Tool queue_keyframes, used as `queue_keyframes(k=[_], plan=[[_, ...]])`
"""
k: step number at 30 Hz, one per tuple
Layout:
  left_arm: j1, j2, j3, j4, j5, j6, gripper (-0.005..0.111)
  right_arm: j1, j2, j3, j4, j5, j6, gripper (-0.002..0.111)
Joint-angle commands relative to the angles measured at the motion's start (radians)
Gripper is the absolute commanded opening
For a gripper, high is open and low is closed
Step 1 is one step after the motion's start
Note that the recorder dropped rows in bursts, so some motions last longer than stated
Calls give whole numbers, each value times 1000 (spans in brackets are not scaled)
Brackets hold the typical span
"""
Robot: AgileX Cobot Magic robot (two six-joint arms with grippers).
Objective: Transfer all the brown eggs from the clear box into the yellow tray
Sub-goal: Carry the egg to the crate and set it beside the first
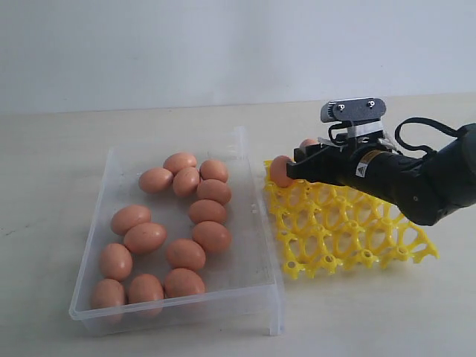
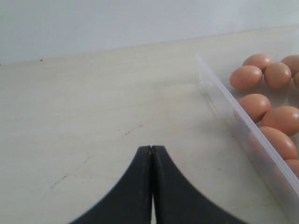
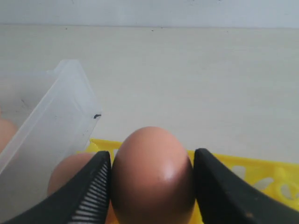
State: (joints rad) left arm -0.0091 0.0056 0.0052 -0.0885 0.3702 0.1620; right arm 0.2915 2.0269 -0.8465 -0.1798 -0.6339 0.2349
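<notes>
Right hand (image 3: 152, 161): grips orange-brown oval egg (image 3: 152, 186), underside cut off, at edge of yellow plastic lattice tray (image 1: 349, 230). Left hand (image 2: 152, 154): closed, above open desk (image 2: 93, 107).

Sixteen brown eggs (image 1: 185, 253), one clear box (image 1: 245, 256), one yellow tray (image 1: 362, 256).

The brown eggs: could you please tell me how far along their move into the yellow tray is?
Barely started. Done: one seated egg appears to rest at the edge of the yellow tray, beside the clear box. In hand: the right gripper grips a held egg over the tray. Left: about fourteen boxed eggs lie in the box.
</notes>
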Motion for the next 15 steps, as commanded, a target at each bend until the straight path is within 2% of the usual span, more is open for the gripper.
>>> queue_keyframes(k=[1,4,6,11,13,15], plan=[[-1,-6,-5,-4,-10,-5,0,-8,12,2,24,-35,-17,0],[-1,-6,-5,-4,-10,-5,0,-8,14,2,24,-25,-17,6],[-1,-6,-5,-4,-10,-5,0,-12,14,2,24,-10,-21,17],[-1,-6,-5,-4,-10,-3,0,-12,14,2,24,36,-21,56],[-1,-6,-5,-4,-10,-3,0,-12,14,2,24,53,-21,65],[-1,-6,-5,-4,-10,-3,0,-12,10,2,19,70,-25,67]])
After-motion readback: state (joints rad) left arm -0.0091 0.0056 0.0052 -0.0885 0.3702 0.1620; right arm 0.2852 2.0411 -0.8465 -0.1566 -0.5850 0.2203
